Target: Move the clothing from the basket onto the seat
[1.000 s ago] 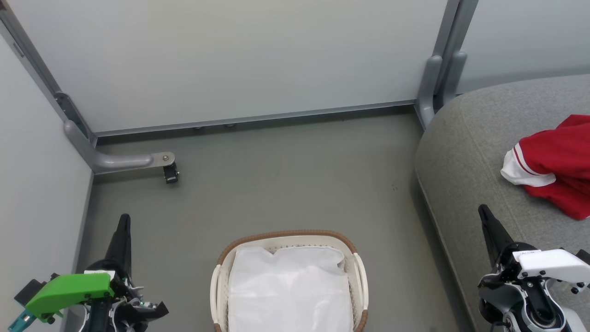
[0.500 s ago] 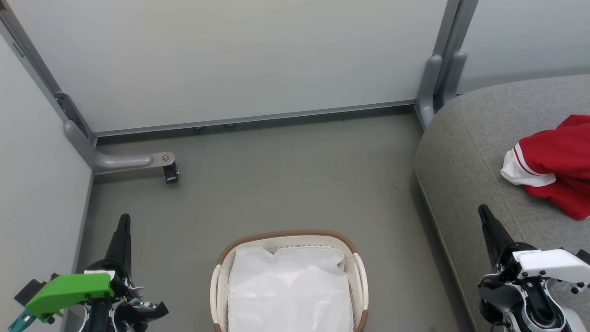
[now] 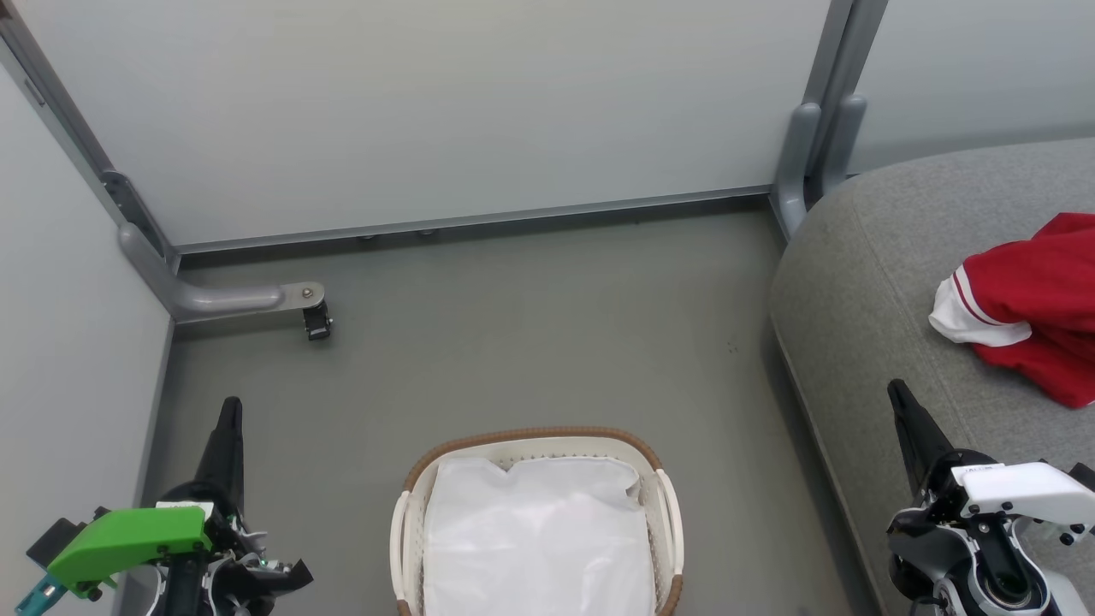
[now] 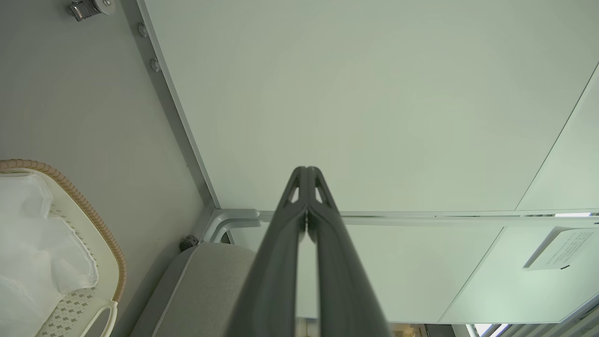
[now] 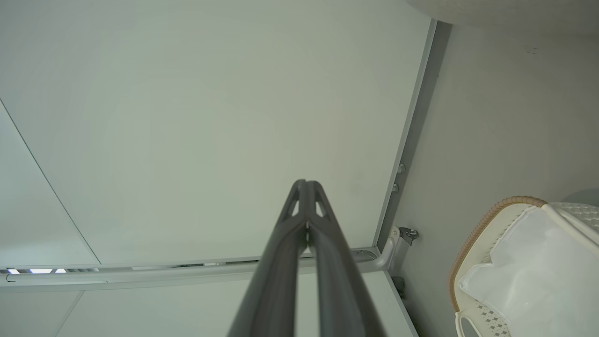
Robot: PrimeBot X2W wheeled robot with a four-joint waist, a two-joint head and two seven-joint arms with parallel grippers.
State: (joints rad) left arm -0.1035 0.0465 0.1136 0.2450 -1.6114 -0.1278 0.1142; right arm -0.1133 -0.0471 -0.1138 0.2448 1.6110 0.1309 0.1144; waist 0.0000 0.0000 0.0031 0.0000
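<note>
Right claw (image 3: pixel 896 390) near edge-cropped clothing (image 3: pixel 1031 295)

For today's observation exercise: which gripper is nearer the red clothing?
The right gripper, white-covered, by the seat; the green-covered left gripper is across the basket.

The left gripper (image 3: pixel 230 404) sat low at the robot's left, its two dark fingers pressed together into one slim point aimed up the head view, tips touching. A green cover (image 3: pixel 128 537) capped that wrist. The right gripper (image 3: pixel 896 389) mirrored it at the robot's right — fingers closed tip to tip, leaning slightly left — under a white cover (image 3: pixel 1022 488).
</note>
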